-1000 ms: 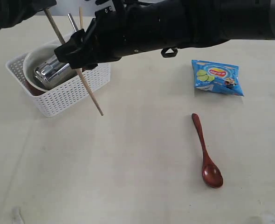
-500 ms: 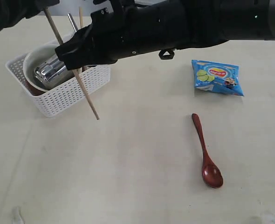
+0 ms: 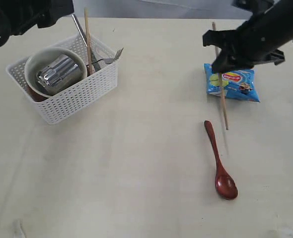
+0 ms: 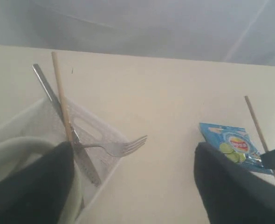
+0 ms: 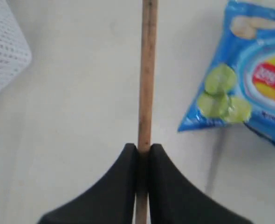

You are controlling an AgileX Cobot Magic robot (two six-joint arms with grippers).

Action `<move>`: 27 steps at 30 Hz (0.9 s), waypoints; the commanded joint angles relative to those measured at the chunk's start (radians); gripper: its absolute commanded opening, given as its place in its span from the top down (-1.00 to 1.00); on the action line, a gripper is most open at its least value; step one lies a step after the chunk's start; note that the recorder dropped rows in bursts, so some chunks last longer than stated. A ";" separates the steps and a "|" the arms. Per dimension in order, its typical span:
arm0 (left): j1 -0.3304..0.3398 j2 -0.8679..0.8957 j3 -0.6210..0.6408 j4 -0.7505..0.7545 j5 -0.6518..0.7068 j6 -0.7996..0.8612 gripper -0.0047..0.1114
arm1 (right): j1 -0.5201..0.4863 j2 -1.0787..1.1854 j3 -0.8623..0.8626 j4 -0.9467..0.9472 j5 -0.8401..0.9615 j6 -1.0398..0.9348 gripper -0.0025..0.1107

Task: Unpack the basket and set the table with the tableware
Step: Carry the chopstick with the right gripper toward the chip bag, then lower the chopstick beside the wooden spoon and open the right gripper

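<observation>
My right gripper (image 3: 219, 63) (image 5: 144, 150) is shut on a wooden chopstick (image 3: 221, 96) (image 5: 147, 70), held near upright above the table (image 3: 136, 163) beside the blue packet. The red-brown spoon (image 3: 220, 163) lies on the table below it. The white basket (image 3: 67, 106) at the left holds the cream bowl (image 3: 33, 60) with the steel cup (image 3: 57, 74) in it, a fork (image 3: 110, 56) (image 4: 121, 147), a knife (image 3: 79, 27) (image 4: 58, 116) and the second chopstick (image 3: 88, 39) (image 4: 60, 93). A red-brown edge shows under the bowl. My left gripper (image 4: 135, 186) stands open above the basket's corner, holding nothing.
The blue snack packet (image 3: 233, 82) (image 5: 249, 79) lies at the right rear, just behind the held chopstick's lower half. The left arm (image 3: 22, 15) hangs over the basket's far left side. A basket corner (image 5: 2, 51) shows in the right wrist view.
The right arm has pulled back from over the basket to the right side, carrying one chopstick with it. The basket's contents are now uncovered.
</observation>
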 commanded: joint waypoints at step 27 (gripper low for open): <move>-0.007 -0.001 -0.005 0.053 0.017 0.007 -0.25 | -0.021 -0.020 0.381 -0.118 -0.078 0.121 0.96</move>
